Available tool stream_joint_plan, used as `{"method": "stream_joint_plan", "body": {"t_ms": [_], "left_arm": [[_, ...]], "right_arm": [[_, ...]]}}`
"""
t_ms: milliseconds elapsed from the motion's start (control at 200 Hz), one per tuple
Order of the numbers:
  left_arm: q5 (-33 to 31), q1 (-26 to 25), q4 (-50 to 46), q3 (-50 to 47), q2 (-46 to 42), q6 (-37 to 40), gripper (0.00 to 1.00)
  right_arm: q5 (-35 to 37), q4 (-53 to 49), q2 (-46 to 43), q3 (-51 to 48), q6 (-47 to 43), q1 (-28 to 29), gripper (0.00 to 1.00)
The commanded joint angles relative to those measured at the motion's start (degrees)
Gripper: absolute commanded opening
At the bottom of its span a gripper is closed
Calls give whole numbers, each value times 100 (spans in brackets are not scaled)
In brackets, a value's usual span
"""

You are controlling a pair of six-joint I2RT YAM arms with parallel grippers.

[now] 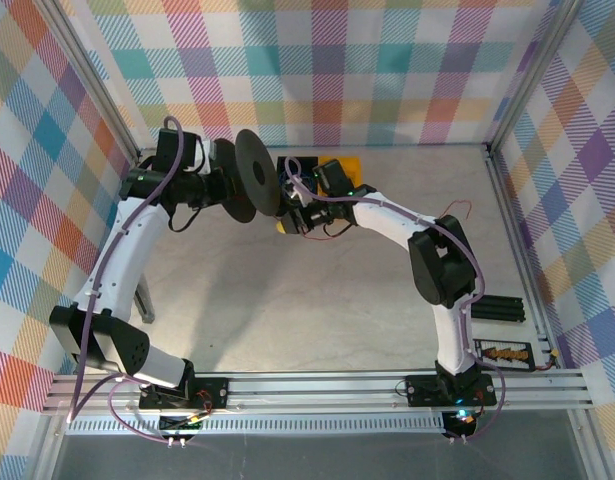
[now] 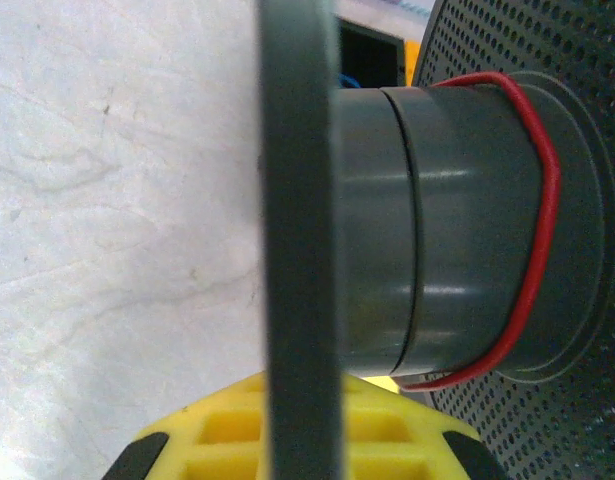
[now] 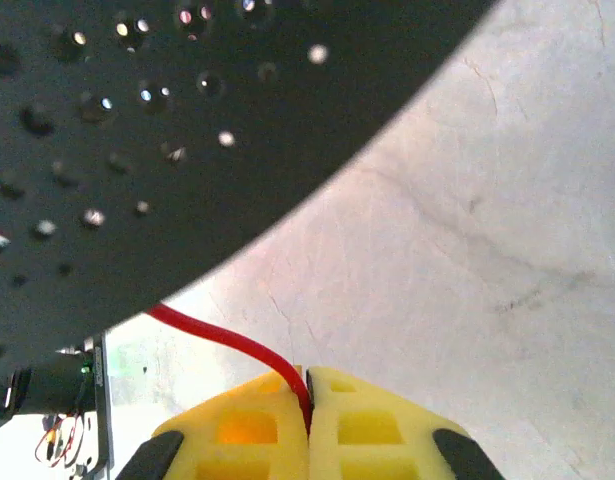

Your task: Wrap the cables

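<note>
If tension drops, the single loose turn of red cable (image 2: 542, 250) could slide off the spool (image 2: 457, 230) hub, and too hard a pull may yank it from the pinch; left gripper (image 2: 302, 440) clamped narrow on the spool flange; right gripper (image 3: 309, 410) closed tight, pinching the red cable just under the spool.

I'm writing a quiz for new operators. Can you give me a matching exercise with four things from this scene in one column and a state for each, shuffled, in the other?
Things:
1 left gripper
2 right gripper
3 cable
4 table

States:
A pale, marbled
B shut on the cable
C looped round the hub
D shut on the flange

Pairs: 1-D; 2-B; 3-C; 4-A
</note>
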Motion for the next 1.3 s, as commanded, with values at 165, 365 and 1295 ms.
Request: {"method": "stream_joint_plan", "body": {"t_ms": [165, 365, 1295], "left_arm": [[-31, 192, 329, 347, -537, 142, 0], [36, 224, 256, 426, -451, 125, 0], [-654, 224, -109, 354, -443, 372, 0]], "right_arm": [[-92, -390, -404, -795, -330, -242, 17], [-162, -330, -521, -1172, -352, -304, 32], [-965, -456, -1803, -1800, -911, -746, 87]]}}
